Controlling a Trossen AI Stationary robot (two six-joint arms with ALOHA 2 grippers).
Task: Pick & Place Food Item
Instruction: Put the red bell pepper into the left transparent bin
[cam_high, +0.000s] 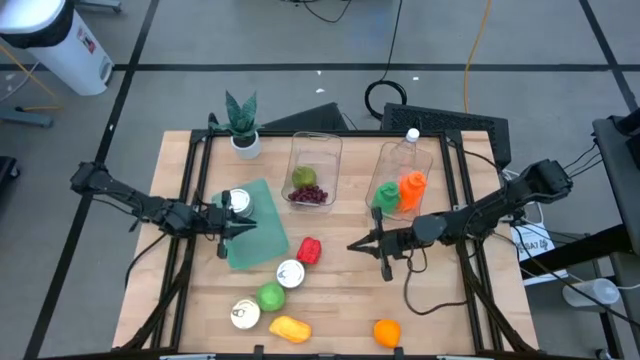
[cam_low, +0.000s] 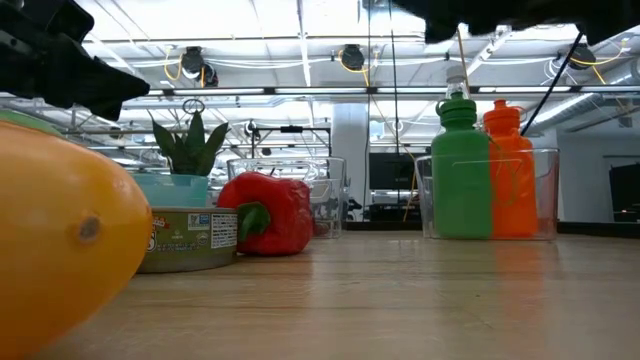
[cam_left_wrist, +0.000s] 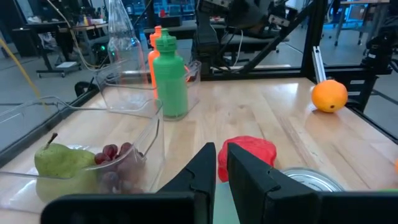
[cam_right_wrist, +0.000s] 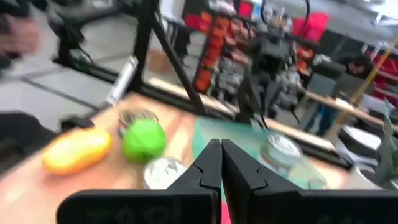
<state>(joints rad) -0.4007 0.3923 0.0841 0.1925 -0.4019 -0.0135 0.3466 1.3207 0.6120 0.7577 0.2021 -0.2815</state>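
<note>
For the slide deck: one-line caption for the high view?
Both grippers, left and right, shut and empty, face the red pepper on the wooden table.

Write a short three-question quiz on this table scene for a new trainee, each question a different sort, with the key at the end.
1. True or false: the green pear lies with the dark red grapes inside the clear plastic bin.
2. Multiple choice: what stands in the other clear bin? A) green and orange squeeze bottles B) two tin cans C) a potted plant
3. Fill in: the left claw hovers over the teal mat; both it and the right claw are ____ and hold nothing.

Key: 1 true; 2 A, the green bottle and orange bottle; 3 shut.
</note>
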